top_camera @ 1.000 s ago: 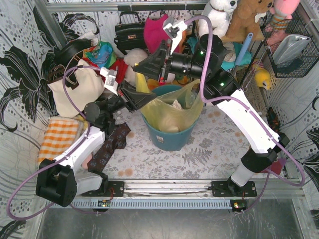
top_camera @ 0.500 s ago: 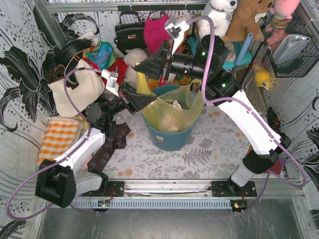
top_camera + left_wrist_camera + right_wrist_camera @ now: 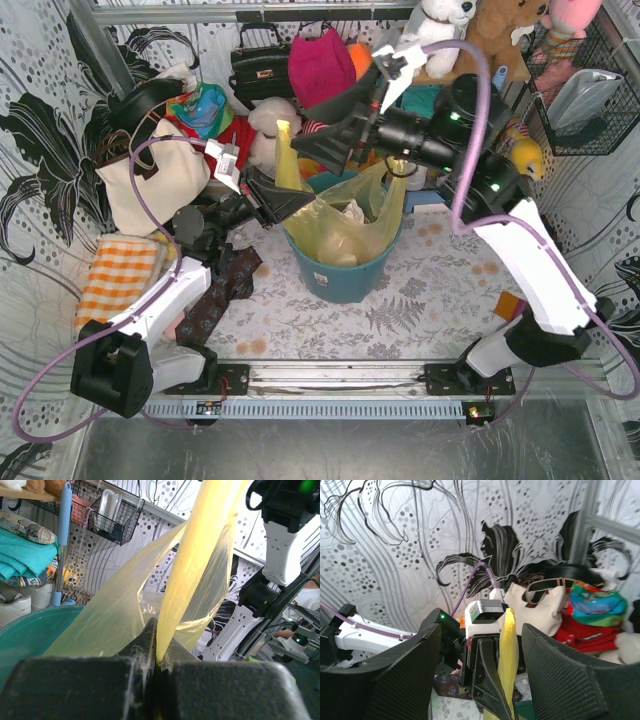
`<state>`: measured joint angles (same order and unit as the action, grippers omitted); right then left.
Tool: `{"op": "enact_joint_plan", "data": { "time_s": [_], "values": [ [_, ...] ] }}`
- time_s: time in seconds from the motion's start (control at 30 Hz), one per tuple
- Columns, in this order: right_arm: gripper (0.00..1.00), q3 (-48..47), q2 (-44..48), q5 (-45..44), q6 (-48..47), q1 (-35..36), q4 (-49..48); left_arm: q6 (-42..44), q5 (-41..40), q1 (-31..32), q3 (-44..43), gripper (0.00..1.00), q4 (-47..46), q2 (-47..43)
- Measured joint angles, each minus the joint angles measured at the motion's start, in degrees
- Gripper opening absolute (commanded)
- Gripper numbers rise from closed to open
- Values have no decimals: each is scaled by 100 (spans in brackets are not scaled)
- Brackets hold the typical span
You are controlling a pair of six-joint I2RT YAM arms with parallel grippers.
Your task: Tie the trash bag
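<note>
The trash bag sits inside the round teal bin, which stands on the table between the two arms. Crumpled white paper shows through the thin yellow plastic.

At the left side of the bin's rim, the left hand is closed tight on the edge of the bag. In the left wrist view the yellow plastic comes out of the narrow line between its two fingers. From this grip a twisted strip of the bag stands up almost straight, and its tip is free in the air.

The right hand is above the far rim of the bin, just beside the strip. Its fingers are wide apart and it holds nothing. In the right wrist view the strip appears in the gap between the two fingers and touches neither one.

A cream tote bag stands to the left, well apart from the bin.
</note>
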<state>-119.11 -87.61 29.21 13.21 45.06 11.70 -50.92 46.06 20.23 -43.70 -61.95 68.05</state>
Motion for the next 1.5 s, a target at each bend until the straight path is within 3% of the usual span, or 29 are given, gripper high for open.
{"op": "enact_joint_plan", "data": {
  "time_s": [0.27, 0.57, 0.73, 0.97, 1.13, 1.33, 1.5],
  "values": [
    [63, 55, 994, -1180, -533, 0, 852, 2, 0, 0, 0, 10, 15, 0],
    [55, 879, 2081, -2505, -645, 4, 1676, 9, 0, 0, 0, 14, 39, -42],
    [58, 968, 2175, -3023, -562, 4, 2055, 39, -2, 0, 0, 16, 160, -127],
    [48, 1147, 2179, -3250, -363, 4, 2450, 140, -9, 0, -7, 20, 350, -264],
    [51, 1145, 2179, -3250, -271, 4, 2553, 249, -28, 0, -44, 31, 577, -328],
    [37, 1132, 2177, -3279, -203, 4, 2774, 614, -195, 0, -210, 46, 1226, -566],
    [18, 1134, 2164, -3316, -162, 4, 2841, 1213, -354, 0, -728, 51, 2181, -918]
  ]
}}
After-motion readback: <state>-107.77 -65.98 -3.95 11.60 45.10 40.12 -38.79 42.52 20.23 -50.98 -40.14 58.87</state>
